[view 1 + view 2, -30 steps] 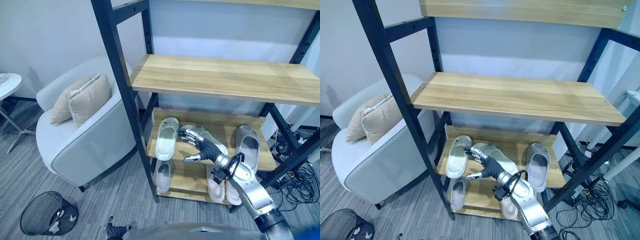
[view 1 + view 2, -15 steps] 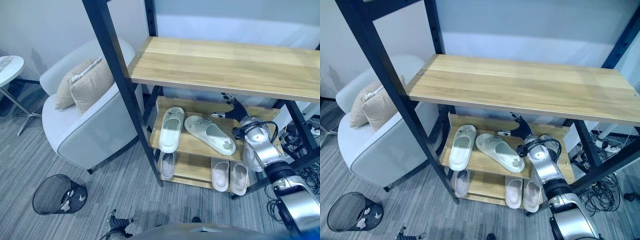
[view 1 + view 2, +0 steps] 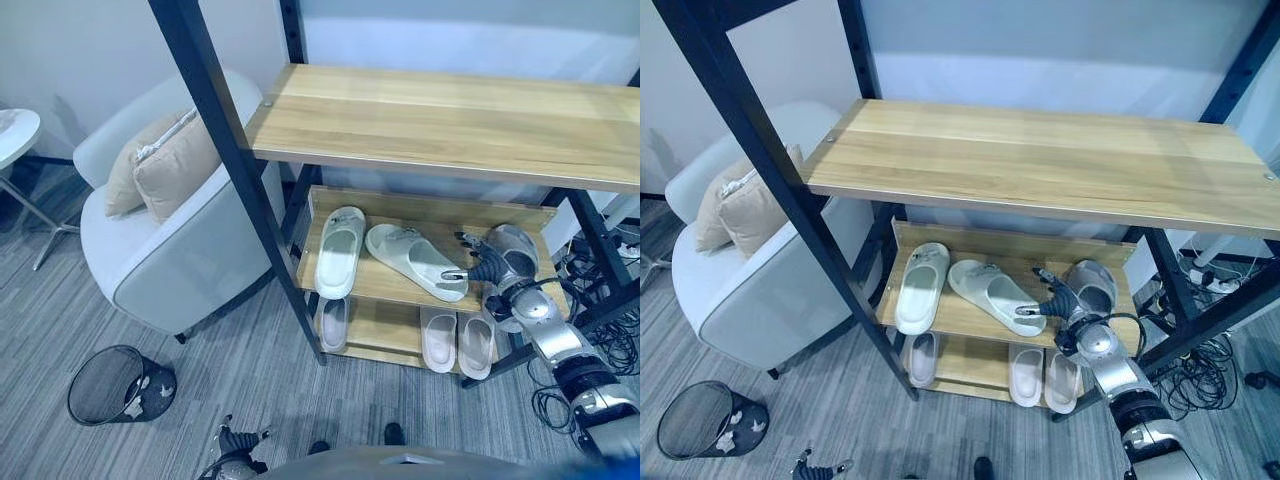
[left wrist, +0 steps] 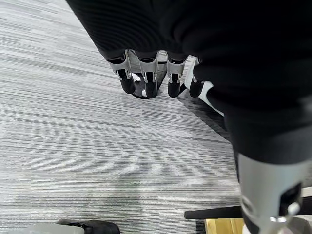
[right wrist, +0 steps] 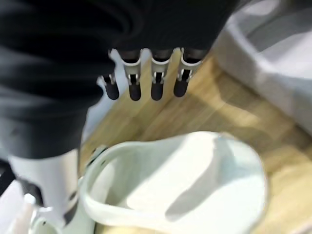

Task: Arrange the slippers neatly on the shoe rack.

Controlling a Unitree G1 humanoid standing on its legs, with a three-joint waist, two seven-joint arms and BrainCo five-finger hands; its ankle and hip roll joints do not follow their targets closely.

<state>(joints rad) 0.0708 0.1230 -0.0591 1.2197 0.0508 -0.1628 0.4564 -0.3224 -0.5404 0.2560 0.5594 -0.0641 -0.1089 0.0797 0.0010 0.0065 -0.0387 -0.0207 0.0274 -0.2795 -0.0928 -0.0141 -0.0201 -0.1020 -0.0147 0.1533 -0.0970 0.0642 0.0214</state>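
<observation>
Right wrist view: right robot hand (image 5: 146, 85), fingers straight and empty, above white slipper (image 5: 195, 180).

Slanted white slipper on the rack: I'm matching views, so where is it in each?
Left eye view: middle shelf, centre, slanted slipper.
Right eye view: same shelf, centre.
Right wrist view: just past the right robot hand.
Shared landmark: grey slipper beside it.
</observation>
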